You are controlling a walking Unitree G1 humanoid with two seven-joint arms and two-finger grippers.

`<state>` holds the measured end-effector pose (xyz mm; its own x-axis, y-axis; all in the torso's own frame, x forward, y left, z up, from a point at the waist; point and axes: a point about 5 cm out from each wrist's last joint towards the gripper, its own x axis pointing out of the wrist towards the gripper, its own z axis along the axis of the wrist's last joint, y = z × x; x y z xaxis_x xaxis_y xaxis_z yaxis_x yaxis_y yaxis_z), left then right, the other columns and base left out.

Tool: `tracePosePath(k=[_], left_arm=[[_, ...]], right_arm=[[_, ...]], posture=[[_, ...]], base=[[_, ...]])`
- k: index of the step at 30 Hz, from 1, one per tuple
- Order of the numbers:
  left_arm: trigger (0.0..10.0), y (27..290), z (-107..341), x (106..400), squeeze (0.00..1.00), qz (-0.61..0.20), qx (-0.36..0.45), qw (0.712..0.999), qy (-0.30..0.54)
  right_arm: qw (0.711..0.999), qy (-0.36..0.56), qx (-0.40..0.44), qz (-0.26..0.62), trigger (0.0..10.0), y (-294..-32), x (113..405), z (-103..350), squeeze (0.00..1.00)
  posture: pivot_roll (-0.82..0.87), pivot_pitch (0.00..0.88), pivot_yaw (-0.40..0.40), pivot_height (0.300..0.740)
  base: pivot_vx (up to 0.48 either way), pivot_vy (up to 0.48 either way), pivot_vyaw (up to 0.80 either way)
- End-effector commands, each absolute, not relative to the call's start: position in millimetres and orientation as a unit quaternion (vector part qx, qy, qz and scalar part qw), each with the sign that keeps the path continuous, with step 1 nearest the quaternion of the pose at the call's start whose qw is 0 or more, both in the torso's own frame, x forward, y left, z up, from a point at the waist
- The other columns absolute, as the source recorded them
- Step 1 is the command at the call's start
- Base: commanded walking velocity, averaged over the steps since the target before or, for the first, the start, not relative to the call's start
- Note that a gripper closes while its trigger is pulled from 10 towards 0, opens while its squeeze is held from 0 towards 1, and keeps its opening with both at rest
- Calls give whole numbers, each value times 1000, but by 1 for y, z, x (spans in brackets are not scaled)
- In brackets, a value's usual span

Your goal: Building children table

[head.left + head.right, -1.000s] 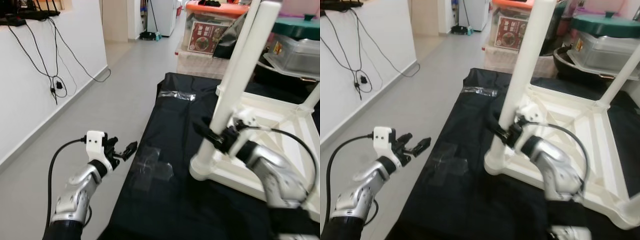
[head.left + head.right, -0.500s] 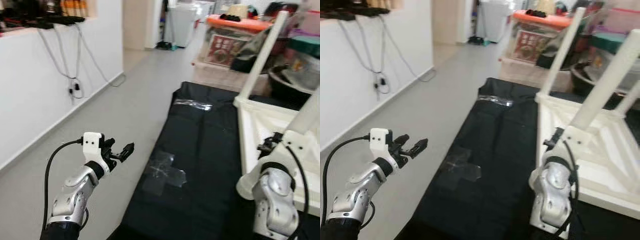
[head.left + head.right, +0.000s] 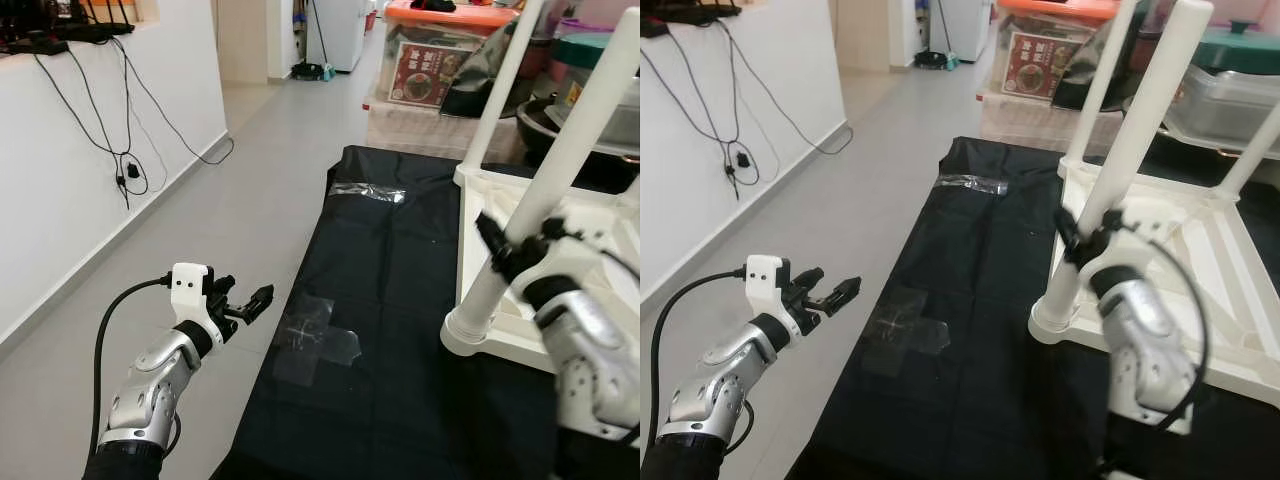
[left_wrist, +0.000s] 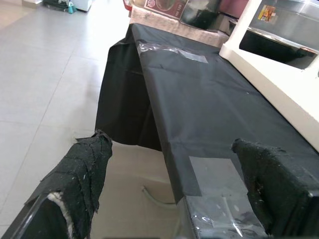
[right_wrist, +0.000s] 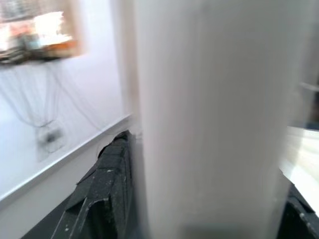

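Note:
A white children's table (image 3: 468, 212) lies upside down on a surface covered in black cloth (image 3: 390, 260), legs pointing up. My right gripper (image 3: 507, 243) is shut on the lower part of the near-left leg (image 3: 560, 150), which slants up from the table's corner. In the right wrist view the white leg (image 5: 209, 119) sits between the black fingers (image 5: 104, 189). My left gripper (image 3: 252, 300) hovers open over the floor, left of the cloth's edge, with nothing between its fingers (image 4: 79, 174).
Clear tape patches (image 3: 315, 340) stick to the cloth near my left gripper. Plastic storage boxes (image 3: 420, 70) and lidded containers (image 3: 1230, 85) stand behind the table. A white wall with hanging cables (image 3: 120, 170) runs along the left, beside grey floor (image 3: 240, 150).
The head camera swung left and then back, so the whole scene shifted. My right gripper stayed shut on the leg. The left arm kept about the same pose.

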<state>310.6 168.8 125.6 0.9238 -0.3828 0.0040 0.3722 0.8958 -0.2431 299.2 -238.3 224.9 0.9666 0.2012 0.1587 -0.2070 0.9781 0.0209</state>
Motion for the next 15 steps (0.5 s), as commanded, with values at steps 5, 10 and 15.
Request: tracePosePath(k=[5,10,15], left_arm=[[10000,165,124,313,0,-200,-126,971,24],[10000,164,124,313,0,-198,-127,972,24],[10000,164,124,314,0,-196,-127,972,24]], right_arm=[[912,-31,-66,405,10000,-186,299,205,0],[864,-34,-64,497,10000,-158,304,207,0],[830,-41,-62,553,7529,-138,302,209,0]], posture=[[-74,0,-60,740],[-48,0,-75,740],[-36,0,-84,740]], base=[[0,0,0],[0,0,0],[0,0,0]])
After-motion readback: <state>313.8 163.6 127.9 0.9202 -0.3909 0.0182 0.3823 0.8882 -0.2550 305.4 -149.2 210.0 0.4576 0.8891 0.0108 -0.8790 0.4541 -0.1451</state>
